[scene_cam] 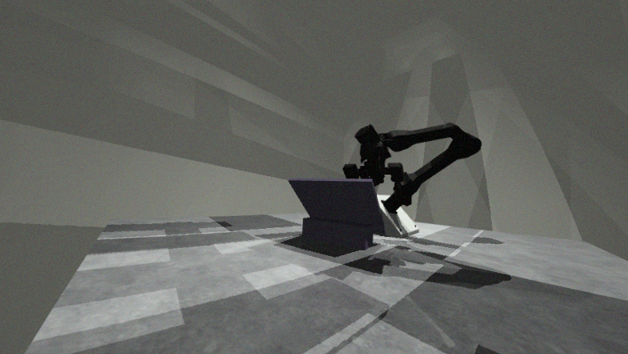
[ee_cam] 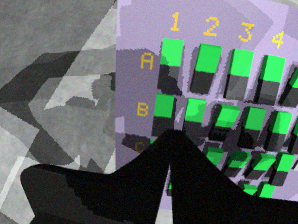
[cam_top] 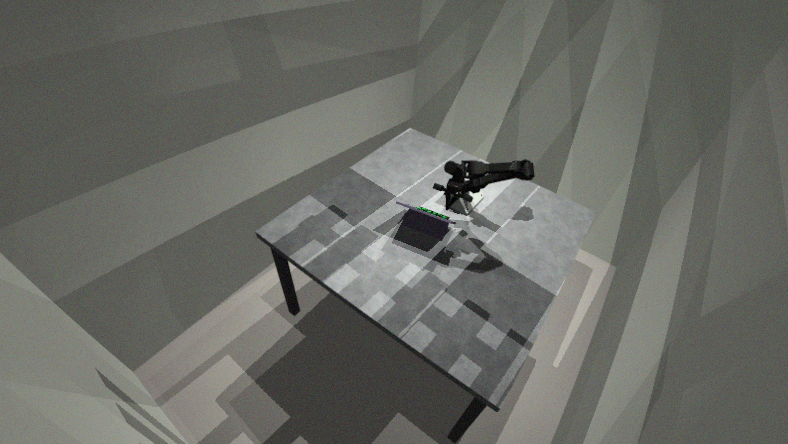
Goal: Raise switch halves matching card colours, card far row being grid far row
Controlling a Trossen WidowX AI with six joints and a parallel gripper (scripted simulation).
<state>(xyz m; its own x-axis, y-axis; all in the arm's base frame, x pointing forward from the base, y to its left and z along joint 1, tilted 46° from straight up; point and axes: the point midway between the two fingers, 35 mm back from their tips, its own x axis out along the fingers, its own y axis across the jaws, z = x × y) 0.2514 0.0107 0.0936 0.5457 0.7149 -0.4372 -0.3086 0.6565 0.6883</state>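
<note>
The purple switch panel (cam_top: pixel 404 205) (scene_cam: pixel 332 198) (ee_cam: pixel 131 32) is tilted; the exterior view shows only its back. In the wrist view, row A shows switch A1 (ee_cam: pixel 172 52), A2 (ee_cam: pixel 207 58), A3 (ee_cam: pixel 241 61) and A4 (ee_cam: pixel 273 67), with green far halves and dark near halves. Row B shows switch B1 (ee_cam: pixel 164 106) and B2 (ee_cam: pixel 195 108), with more to the right. My gripper (ee_cam: pixel 172 135) is shut and empty. Its tips appear just below and between B1 and B2, covering much of row C and lower rows. Contact cannot be told. The card is not discernible.
The black arm (cam_top: pixel 496 169) (scene_cam: pixel 421 134) reaches over the panel from its switch side. A white slanted block (cam_top: pixel 466 207) (scene_cam: pixel 402 223) is beside the arm's lower part. Patchy shadows cross the grey table (cam_top: pixel 380 151) (scene_cam: pixel 228 312).
</note>
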